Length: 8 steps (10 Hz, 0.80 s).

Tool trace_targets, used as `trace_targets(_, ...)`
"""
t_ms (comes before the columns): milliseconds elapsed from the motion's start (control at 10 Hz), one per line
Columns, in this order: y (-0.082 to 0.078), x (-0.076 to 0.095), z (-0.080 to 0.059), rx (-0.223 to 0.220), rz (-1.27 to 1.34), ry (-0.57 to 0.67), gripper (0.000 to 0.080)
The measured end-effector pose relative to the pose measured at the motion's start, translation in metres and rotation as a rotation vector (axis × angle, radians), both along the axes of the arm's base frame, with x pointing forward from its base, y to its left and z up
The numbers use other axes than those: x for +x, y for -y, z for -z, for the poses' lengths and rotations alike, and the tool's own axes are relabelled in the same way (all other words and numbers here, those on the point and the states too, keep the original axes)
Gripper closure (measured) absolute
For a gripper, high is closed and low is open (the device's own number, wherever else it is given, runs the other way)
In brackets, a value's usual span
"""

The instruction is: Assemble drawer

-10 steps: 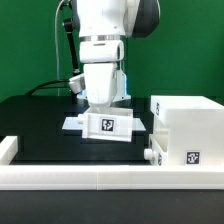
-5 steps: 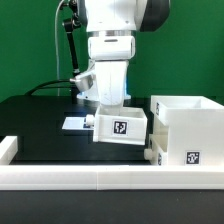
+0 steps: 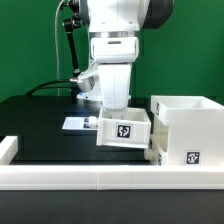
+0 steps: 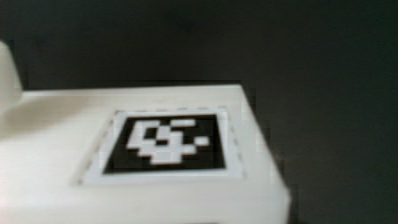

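A small white open-topped drawer box [image 3: 124, 130] with a black-and-white tag hangs tilted above the black table, just off the exterior view's left of the large white case [image 3: 188, 128]. My gripper [image 3: 117, 110] reaches down into the box from above; its fingertips are hidden behind the box wall, and the box hangs from it. In the wrist view the box's tagged face [image 4: 169, 142] fills the lower left of the frame, blurred, and no fingers show. A small white knobbed piece [image 3: 153, 155] sits at the case's lower left corner; I cannot tell whether it is the other box.
The marker board [image 3: 74, 124] lies flat on the black table behind the held box. A low white border rail [image 3: 90, 177] runs along the front, with a raised end [image 3: 7, 148] at the exterior view's left. A black cable hangs behind the arm.
The box has moved with my gripper toward the exterior view's right, closer to the case. It now uncovers the marker board it hung in front of.
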<state>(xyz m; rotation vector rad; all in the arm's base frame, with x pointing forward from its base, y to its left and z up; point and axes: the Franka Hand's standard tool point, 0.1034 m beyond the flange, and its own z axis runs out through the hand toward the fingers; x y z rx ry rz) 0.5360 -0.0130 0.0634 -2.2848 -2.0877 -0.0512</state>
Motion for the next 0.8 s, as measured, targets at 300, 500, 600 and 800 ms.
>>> trace_targets(300, -0.0045, 0.0025, -0.0005, 0.0, -0.003, 0.002, 0.0758)
trace_targets(500, -0.0044, 0.0019, 0.0006, 0.001, -0.003, 0.0, 0.0758)
trace_targets(600, -0.005, 0.0026, 0.0014, 0.002, -0.007, -0.001, 0.0758)
trace_targets(800, -0.0067, 0.0029, 0.0031, 0.004, -0.009, -0.001, 0.0758)
